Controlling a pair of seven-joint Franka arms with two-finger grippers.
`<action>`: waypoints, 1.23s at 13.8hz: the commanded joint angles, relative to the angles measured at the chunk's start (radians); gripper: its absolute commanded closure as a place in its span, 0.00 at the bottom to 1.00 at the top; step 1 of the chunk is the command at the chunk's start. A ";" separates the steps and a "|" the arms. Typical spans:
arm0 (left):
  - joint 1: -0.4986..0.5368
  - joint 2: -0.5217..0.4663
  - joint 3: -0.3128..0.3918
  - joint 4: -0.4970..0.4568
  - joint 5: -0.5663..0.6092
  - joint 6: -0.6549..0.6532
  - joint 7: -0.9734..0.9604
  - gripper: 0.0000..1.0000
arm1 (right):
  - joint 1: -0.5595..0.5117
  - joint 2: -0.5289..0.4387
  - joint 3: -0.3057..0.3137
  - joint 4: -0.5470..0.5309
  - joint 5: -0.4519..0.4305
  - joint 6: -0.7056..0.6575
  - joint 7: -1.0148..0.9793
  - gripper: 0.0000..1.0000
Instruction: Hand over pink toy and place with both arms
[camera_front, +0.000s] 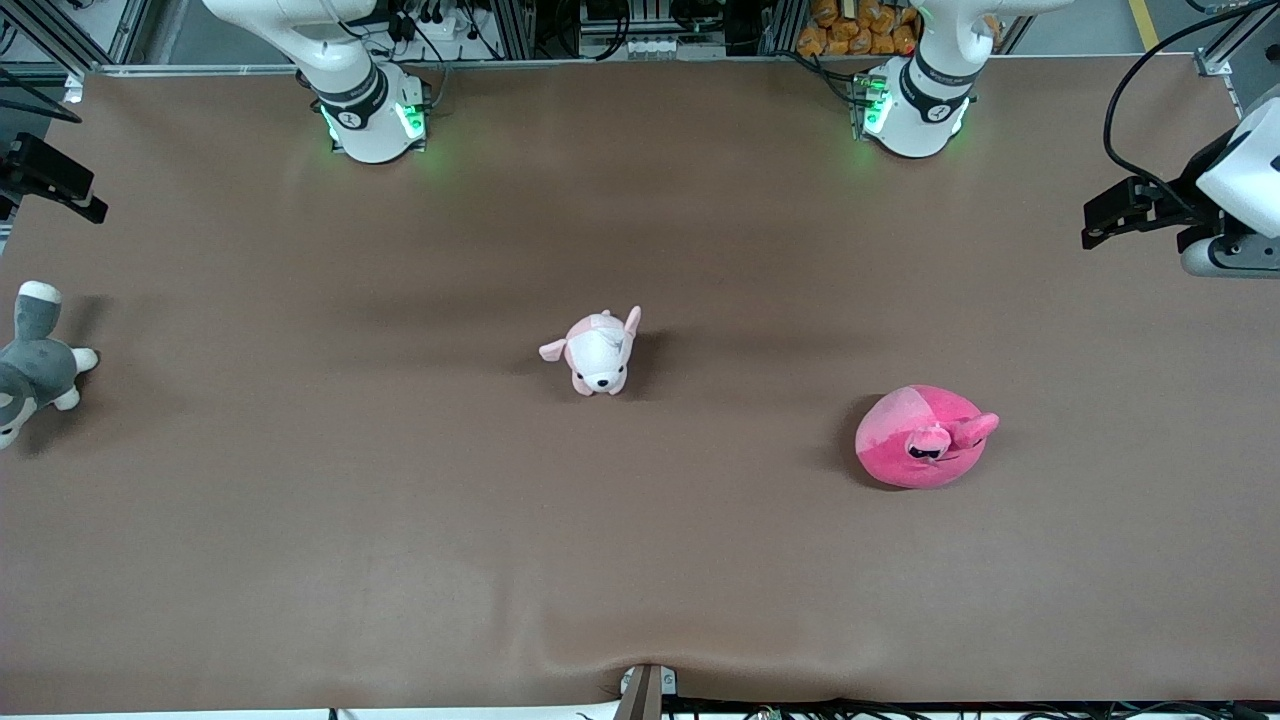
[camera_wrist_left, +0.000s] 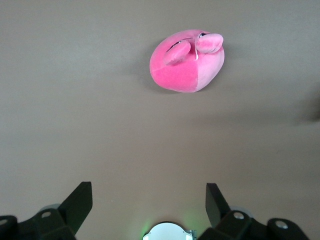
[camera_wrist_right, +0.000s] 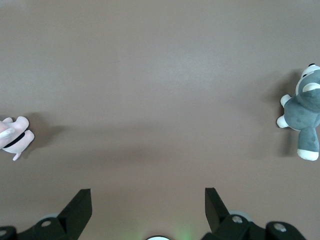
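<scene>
The pink toy (camera_front: 920, 438) is a round hot-pink plush with a lighter patch and sleepy black eyes. It lies on the brown table toward the left arm's end. In the left wrist view the pink toy (camera_wrist_left: 187, 60) lies well ahead of my left gripper (camera_wrist_left: 148, 200), which hangs high over bare table, open and empty. My right gripper (camera_wrist_right: 147, 200) is also open and empty, up over bare table at its own end. The front view shows the two arm bases (camera_front: 365, 110) (camera_front: 915, 100); both hands are in that view, at its side edges.
A small pale pink-and-white puppy plush (camera_front: 597, 352) (camera_wrist_right: 15, 136) stands mid-table. A grey-and-white plush (camera_front: 30, 365) (camera_wrist_right: 305, 110) lies at the table's edge at the right arm's end. My white-and-black left hand overhangs the edge at the left arm's end.
</scene>
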 joint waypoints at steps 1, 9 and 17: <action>0.001 0.000 -0.004 0.019 -0.011 -0.021 0.014 0.00 | -0.019 0.010 0.008 0.023 0.018 -0.011 -0.008 0.00; 0.005 0.035 0.001 0.023 -0.006 -0.020 -0.009 0.00 | -0.019 0.010 0.008 0.021 0.018 -0.011 -0.007 0.00; 0.013 0.187 0.019 0.016 -0.011 0.093 -0.447 0.00 | -0.019 0.016 0.008 0.023 0.018 -0.012 -0.007 0.00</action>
